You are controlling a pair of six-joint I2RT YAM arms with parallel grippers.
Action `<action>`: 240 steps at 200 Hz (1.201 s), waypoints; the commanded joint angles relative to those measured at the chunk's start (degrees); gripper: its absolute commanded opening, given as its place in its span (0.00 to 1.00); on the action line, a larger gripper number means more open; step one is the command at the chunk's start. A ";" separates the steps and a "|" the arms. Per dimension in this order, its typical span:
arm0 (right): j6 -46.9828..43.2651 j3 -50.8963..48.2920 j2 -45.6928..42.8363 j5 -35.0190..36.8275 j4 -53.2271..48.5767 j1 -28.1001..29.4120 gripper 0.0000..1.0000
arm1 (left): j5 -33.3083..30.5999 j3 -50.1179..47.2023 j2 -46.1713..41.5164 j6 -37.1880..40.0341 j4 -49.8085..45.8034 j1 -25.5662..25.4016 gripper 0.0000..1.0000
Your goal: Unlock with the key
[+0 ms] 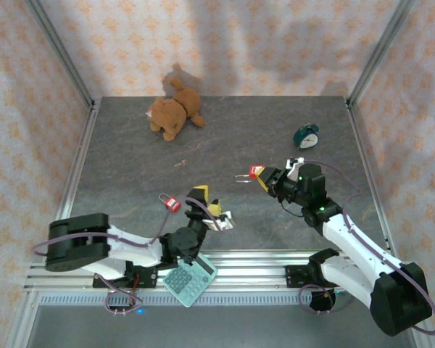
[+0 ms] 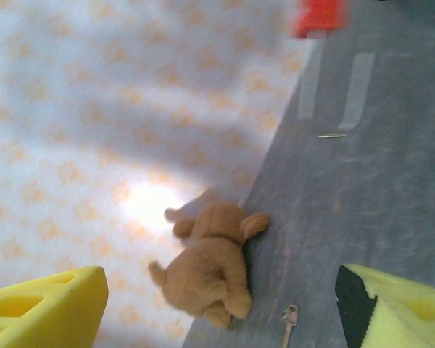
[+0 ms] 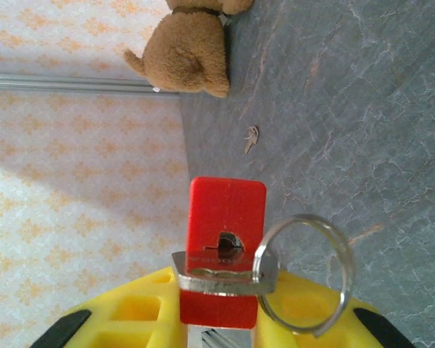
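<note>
My right gripper (image 1: 267,177) (image 3: 219,319) is shut on a red padlock (image 3: 225,217) (image 1: 257,172), holding it above the table right of centre. A metal key (image 3: 221,272) sits across its keyhole, and a key ring (image 3: 308,275) (image 1: 243,177) hangs from the key. A second red padlock (image 1: 172,204) lies on the table near the front left. Just to its right my left gripper (image 1: 209,203) (image 2: 221,312) stands open, its yellow fingers (image 2: 47,304) wide apart with nothing between them. A blurred red shape (image 2: 319,16) at the top edge of the left wrist view may be a padlock.
A brown teddy bear (image 1: 175,114) (image 2: 210,268) (image 3: 185,47) lies at the back of the grey table (image 1: 275,123). A green alarm clock (image 1: 307,135) stands at the right. A calculator (image 1: 190,279) rests on the front rail. A small key (image 1: 180,163) (image 2: 288,319) (image 3: 251,138) lies mid-table.
</note>
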 commanded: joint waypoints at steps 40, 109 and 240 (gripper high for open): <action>1.64 -3.17 3.43 5.79 7.47 7.98 0.23 | -0.71 2.00 -20.45 -19.28 -18.20 7.28 0.84; 2.59 -4.61 17.44 8.10 20.28 12.74 0.23 | 3.30 4.13 -18.37 -26.04 -24.75 10.07 0.84; 1.36 -2.43 31.63 4.44 28.45 9.76 0.21 | 5.41 4.36 -12.19 -27.22 -22.30 11.73 0.85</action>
